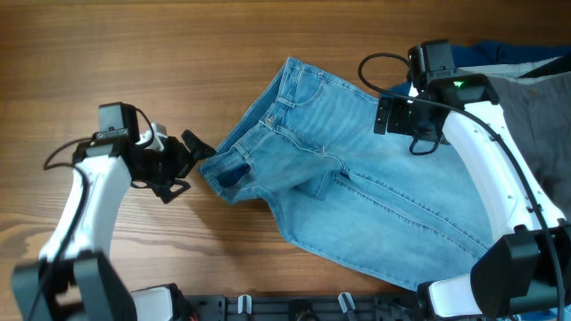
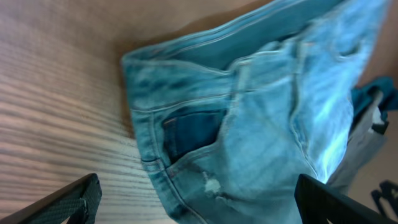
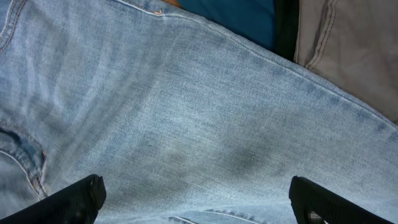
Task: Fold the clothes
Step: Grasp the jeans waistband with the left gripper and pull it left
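Observation:
Light blue denim jeans [image 1: 357,187] lie crumpled across the middle of the table, waistband toward the upper left and one corner folded over near a front pocket [image 1: 234,174]. My left gripper [image 1: 192,165] is open just left of that corner, and nothing is between its fingers. In the left wrist view the jeans [image 2: 261,124] fill the right side, with a small rip [image 2: 212,185] between the open fingertips [image 2: 68,202]. My right gripper [image 1: 388,116] hovers open over the upper part of the jeans [image 3: 186,112]. Its fingers [image 3: 74,199] are spread wide above flat denim.
A grey garment [image 1: 535,116] and a dark blue one [image 1: 500,49] lie at the back right, partly under the right arm. They also show in the right wrist view as grey cloth [image 3: 348,50] and blue cloth [image 3: 236,15]. Bare wood table [image 1: 134,53] spans the left.

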Motion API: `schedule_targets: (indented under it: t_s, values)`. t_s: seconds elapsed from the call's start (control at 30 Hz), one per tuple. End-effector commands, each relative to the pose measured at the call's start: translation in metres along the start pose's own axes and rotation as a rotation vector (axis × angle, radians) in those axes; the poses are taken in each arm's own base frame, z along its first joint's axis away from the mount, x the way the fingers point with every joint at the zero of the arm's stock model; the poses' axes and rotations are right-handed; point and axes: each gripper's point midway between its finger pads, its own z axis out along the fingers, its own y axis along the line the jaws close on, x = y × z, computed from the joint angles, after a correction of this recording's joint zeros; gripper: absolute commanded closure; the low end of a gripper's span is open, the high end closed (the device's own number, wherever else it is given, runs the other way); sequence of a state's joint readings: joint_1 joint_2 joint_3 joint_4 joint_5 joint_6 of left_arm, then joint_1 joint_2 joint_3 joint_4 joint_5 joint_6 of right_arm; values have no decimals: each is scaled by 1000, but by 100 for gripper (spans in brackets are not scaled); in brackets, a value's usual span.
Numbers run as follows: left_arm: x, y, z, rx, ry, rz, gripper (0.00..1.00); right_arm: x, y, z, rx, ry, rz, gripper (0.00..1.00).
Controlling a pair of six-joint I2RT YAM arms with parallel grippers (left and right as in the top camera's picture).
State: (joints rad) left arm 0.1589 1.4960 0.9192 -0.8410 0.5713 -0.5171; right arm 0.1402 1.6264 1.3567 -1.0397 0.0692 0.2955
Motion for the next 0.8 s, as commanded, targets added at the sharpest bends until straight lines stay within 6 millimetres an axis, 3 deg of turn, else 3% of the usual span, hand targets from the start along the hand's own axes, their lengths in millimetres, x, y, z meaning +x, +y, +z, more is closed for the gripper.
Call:
schedule_targets:
  t_s: [0.0,0.1,0.3,0.53,0.6,0.67,0.7,0.77]
  values:
    - [4,6,26,-17,109,-143,0,-6,-2,-10,4,-32,28,0]
    - [2,9,47,-37,140,-131,0,-3,-3,-10,7,-22,27,0]
    - [-11,-5,68,-26,79,-15,0,-3,-3,-10,8,-20,27,0]
    - [4,-15,85,-73,84,82,0,4,-6,-10,18,10,22,0]
    - [12,-19,89,-78,99,108,19,6,-8,-10,28,15,21,0]
    - [15,-20,90,-80,104,117,51,7,-8,-10,29,19,20,0]
    - [15,-20,90,-81,105,117,62,7,-8,-10,29,19,19,0]
    - [16,-19,90,-84,109,115,73,7,-8,-10,29,19,19,0]
